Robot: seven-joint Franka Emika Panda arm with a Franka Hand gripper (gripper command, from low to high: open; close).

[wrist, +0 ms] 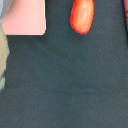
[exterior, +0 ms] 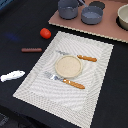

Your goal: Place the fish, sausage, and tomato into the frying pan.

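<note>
The tomato is a small red ball on the dark table near the corner of the pink board; in the wrist view it shows as a stretched red blob. The sausage, a thin reddish-brown stick, lies on the table beside the placemat. The white fish lies nearer the exterior view's left edge. The frying pan, shallow and blue-grey, stands on the pink board. A gripper finger shows at the left edge of the wrist view.
A taller grey pot stands beside the pan on the pink board, whose corner shows in the wrist view. A beige bowl sits at the board's far end. The striped placemat holds a beige plate and two orange-handled cutlery pieces.
</note>
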